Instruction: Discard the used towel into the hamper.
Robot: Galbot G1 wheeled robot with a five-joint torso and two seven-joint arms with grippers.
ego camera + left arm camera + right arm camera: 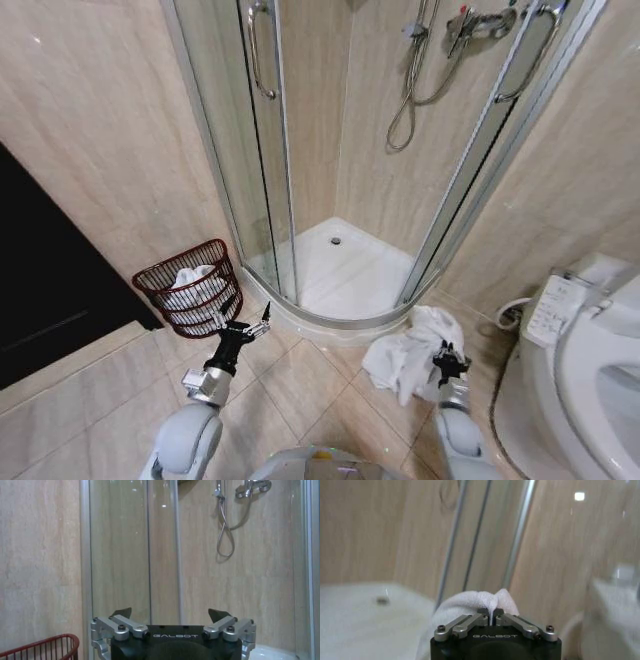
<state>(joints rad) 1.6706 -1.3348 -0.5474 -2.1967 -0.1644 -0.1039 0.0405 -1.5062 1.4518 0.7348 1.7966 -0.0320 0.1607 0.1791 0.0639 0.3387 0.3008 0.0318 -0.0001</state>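
Observation:
The used towel [405, 355] is a crumpled white cloth on the floor tiles, in front of the shower tray on the right. My right gripper [449, 359] is shut on the towel [470, 602], with cloth bunched up over its closed fingers. The hamper [190, 286] is a dark reddish-brown open-weave basket standing on the floor at the left by the wall, with white cloth inside. My left gripper [243, 325] is open and empty, hovering just to the right of the hamper's [45, 647] rim, its fingers [122, 612] spread wide apart.
A curved glass shower enclosure [270, 150] with a white tray [340, 265] stands straight ahead. A toilet [590, 360] with a side control panel is at the right. A dark doorway [40, 280] lies to the left. Beige floor tiles [300, 390] separate the towel and the hamper.

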